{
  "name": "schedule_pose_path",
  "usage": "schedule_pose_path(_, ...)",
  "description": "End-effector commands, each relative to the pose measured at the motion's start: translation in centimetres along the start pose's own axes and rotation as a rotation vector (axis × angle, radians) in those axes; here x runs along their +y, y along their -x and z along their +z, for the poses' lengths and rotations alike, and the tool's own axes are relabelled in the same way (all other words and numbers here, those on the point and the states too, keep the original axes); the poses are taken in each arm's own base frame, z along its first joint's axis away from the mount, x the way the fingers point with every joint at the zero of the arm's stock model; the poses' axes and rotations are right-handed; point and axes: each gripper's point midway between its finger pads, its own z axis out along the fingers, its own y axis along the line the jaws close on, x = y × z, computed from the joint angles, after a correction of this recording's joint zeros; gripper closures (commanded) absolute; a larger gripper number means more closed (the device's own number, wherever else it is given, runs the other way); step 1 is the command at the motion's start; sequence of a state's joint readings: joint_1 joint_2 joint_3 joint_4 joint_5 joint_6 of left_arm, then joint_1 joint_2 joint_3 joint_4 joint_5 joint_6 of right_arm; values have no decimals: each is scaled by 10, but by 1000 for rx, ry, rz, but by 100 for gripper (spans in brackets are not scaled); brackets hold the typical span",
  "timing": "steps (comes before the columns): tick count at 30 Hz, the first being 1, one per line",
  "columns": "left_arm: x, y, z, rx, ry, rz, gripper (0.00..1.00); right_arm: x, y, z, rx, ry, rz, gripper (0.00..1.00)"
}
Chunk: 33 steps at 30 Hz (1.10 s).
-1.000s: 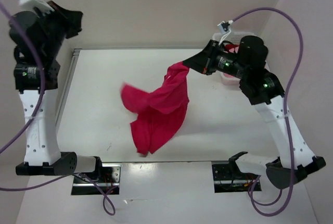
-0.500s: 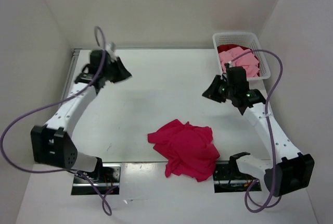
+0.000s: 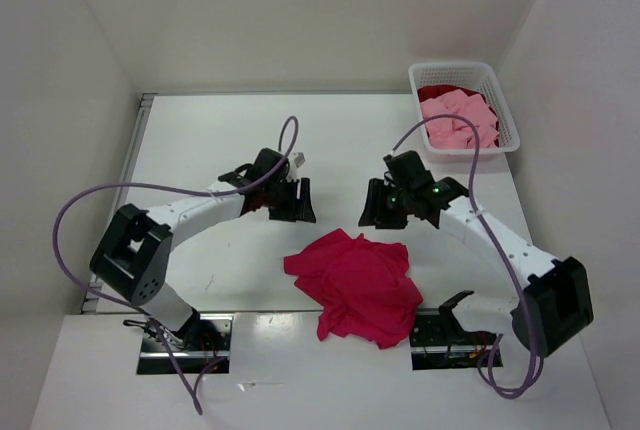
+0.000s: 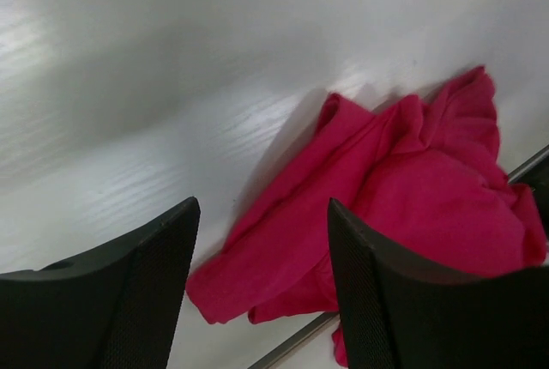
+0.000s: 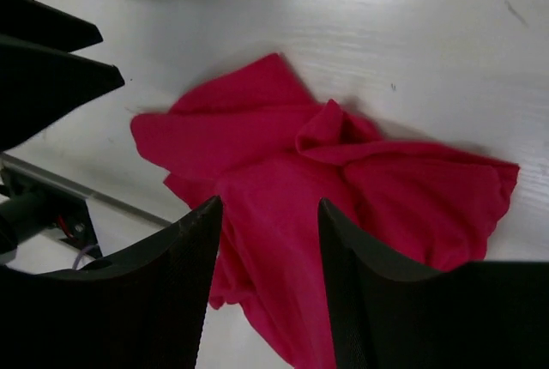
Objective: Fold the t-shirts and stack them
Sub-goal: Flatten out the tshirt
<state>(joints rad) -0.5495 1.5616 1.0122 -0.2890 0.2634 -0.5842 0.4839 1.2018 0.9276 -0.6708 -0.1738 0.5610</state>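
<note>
The crimson-magenta t-shirt (image 3: 355, 285) lies crumpled on the white table near its front edge, with part of it over the edge. My left gripper (image 3: 297, 204) hangs just beyond the shirt's left side, open and empty. My right gripper (image 3: 373, 210) hangs just beyond its right side, also open and empty. In the left wrist view the crimson shirt (image 4: 403, 197) lies past the spread fingers (image 4: 129, 292) of the left gripper (image 4: 262, 206). In the right wrist view the same shirt (image 5: 283, 172) spreads under the right gripper (image 5: 270, 202). A light pink t-shirt (image 3: 458, 120) and a dark red one (image 3: 440, 92) lie in the basket.
The white lattice basket (image 3: 470, 148) stands at the back right corner. A metal rail (image 3: 300, 312) runs along the table's front edge. White walls close in the left, back and right. My left gripper's black body (image 5: 43, 60) shows at the right wrist view's upper left.
The crimson shirt, held aloft by my right gripper a second ago, has dropped to the table's front. Both arms have swung down and inward toward it, jaws opening.
</note>
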Motion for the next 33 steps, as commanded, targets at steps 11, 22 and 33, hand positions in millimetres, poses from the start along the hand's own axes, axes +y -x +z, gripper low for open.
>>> schedule_pose_path(11,-15,-45,63,150,-11,90,21,-27,-34,73,131,-139,122,41)
schedule_pose_path(22,-17,-54,75,157,-47,77,74,-21,-32,101,124,-165,108,72)
schedule_pose_path(33,-42,83,-47,-244,-137,14,99,46,88,-33,-287,5,74,97)
